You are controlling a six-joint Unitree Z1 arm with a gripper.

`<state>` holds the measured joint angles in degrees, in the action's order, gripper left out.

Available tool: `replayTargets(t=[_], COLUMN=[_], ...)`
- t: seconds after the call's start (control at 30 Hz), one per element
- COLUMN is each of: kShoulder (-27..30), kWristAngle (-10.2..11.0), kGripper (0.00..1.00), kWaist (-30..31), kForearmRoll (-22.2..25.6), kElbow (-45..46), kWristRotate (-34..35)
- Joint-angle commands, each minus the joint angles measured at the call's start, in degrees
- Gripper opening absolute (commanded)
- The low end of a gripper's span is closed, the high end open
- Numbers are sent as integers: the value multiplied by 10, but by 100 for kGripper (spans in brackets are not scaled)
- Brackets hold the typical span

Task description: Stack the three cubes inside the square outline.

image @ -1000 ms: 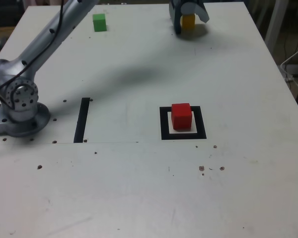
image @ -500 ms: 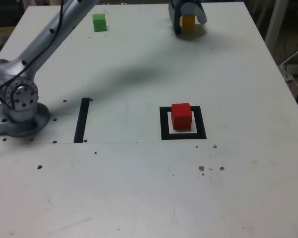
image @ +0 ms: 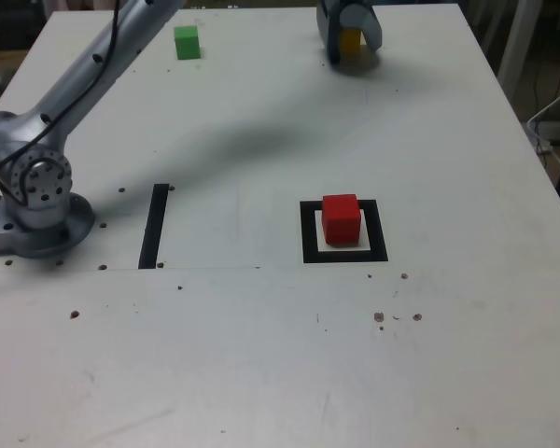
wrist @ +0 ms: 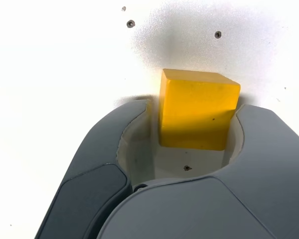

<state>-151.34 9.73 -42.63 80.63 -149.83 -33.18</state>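
Grey end effector (wrist: 194, 122) is closing around small solid yellow cube (wrist: 197, 109) on white worktop (image: 261, 355), apparently not yet gripping, presumably for stacking on the red cube (image: 341, 218).

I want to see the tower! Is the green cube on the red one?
No, the green cube sits alone on the table, far from the red cube.

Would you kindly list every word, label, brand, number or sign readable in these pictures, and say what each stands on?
None: no text can be read in either view.
The red cube, green cube and yellow cube have plain faces.
The gripper shells and the table carry no lettering.
The square outline is a plain black border.
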Motion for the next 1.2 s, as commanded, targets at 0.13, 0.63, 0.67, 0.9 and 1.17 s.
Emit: replayTargets(t=[0.13,0.63,0.67,0.9,1.17], kShoulder=[1,16,17,37,66], kWristAngle=[0,-1,-2,-1,-1], kGripper=[56,25,25,25,25], kWaist=[-1,4,4,7,19], kForearmRoll=[-3,-45,-45,-44,-48], kElbow=[7,27,29,53,52], kWristRotate=[0,-10,-10,-10,-21])
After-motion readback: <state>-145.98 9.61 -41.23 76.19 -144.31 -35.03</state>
